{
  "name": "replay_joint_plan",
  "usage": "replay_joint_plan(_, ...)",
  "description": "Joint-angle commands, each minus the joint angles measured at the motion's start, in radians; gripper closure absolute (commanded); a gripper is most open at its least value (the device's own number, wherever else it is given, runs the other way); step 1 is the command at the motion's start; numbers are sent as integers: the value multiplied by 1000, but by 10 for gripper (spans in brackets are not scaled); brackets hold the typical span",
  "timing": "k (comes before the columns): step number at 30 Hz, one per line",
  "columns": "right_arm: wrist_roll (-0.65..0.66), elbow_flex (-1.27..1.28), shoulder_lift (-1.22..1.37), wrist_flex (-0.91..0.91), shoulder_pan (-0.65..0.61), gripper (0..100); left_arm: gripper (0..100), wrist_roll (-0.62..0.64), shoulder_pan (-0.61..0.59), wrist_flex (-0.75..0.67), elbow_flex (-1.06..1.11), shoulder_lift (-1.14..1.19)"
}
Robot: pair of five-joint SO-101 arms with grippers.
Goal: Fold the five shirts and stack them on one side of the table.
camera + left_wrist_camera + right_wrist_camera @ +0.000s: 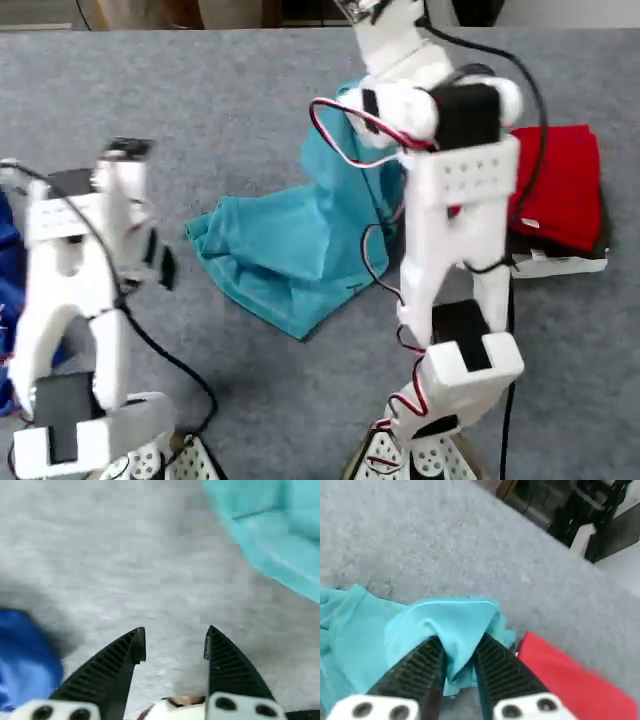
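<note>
The left gripper (172,642) hung over the bare grey table (125,555) with its jaws half open and nothing between them. A blue shirt (25,655) lay bunched just beside it, and the teal shirt (290,250) lay crumpled at mid-table beyond. Farther back, the right gripper (457,655) was pinched tight on a raised fold of that teal shirt, near the folded red shirt (560,195) on the right arm's side of the table. To fold cleanly, the right arm would likely need to carry the pinched edge across and lay it flat without dragging the whole garment. The idle left claw could pin or take a second corner so the cloth spread evenly; a single-point lift risked bunching it further.
</note>
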Motion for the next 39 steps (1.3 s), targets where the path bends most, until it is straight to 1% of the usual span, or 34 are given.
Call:
replay_joint_plan(1, 8, 76, 18, -112, 21, 995, 816, 132, 210, -61, 38, -68)
replay_joint_plan(5, 2, 128, 61, -173, 41, 995, 812, 224, 451, -222, 170, -105)
replay_joint_plan(8, 2, 128, 94, -195, 82, 995, 801, 288, 626, -397, 322, -90)
replay_joint_plan(10, 5, 127, 110, -196, 111, 995, 795, 339, 706, -520, 400, -76)
replay_joint_plan(12, 8, 127, 120, -193, 140, 995, 795, 385, 764, -614, 446, -59)
replay_joint_plan(14, 8, 127, 125, -193, 166, 995, 795, 440, 806, -655, 450, -35)
replay_joint_plan(16, 9, 127, 125, -193, 185, 995, 795, 526, 822, -681, 431, -1)
replay_joint_plan(18, 9, 127, 125, -193, 197, 995, 797, 657, 796, -718, 404, 44)
replay_joint_plan(20, 9, 127, 125, -192, 200, 995, 800, 784, 735, -726, 353, 94)
replay_joint_plan(21, 9, 128, 125, -192, 200, 995, 801, 822, 717, -724, 330, 124)
replay_joint_plan(22, 9, 130, 125, -192, 200, 995, 802, 830, 712, -724, 305, 154)
replay_joint_plan(23, 9, 133, 125, -192, 200, 995, 816, 822, 713, -715, 288, 185)
replay_joint_plan(24, 9, 133, 125, -193, 199, 995, 850, 807, 720, -689, 267, 206)
replay_joint_plan(26, 9, 133, 125, -193, 197, 995, 971, 746, 735, -631, 221, 246)
replay_joint_plan(27, 9, 133, 125, -193, 197, 995, 993, 698, 740, -595, 206, 260)
replay_joint_plan(28, 9, 131, 125, -193, 197, 995, 968, 661, 744, -557, 201, 266)
replay_joint_plan(29, 9, 128, 125, -192, 200, 995, 983, 629, 744, -520, 203, 268)
replay_joint_plan(31, 9, 127, 122, -189, 202, 995, 981, 568, 741, -434, 216, 239)
replay_joint_plan(35, 9, 125, 117, -167, 196, 995, 983, 373, 741, -333, 338, 54)
replay_joint_plan(39, 9, 76, 93, -44, 160, 995, 983, 244, 740, -245, 525, -311)
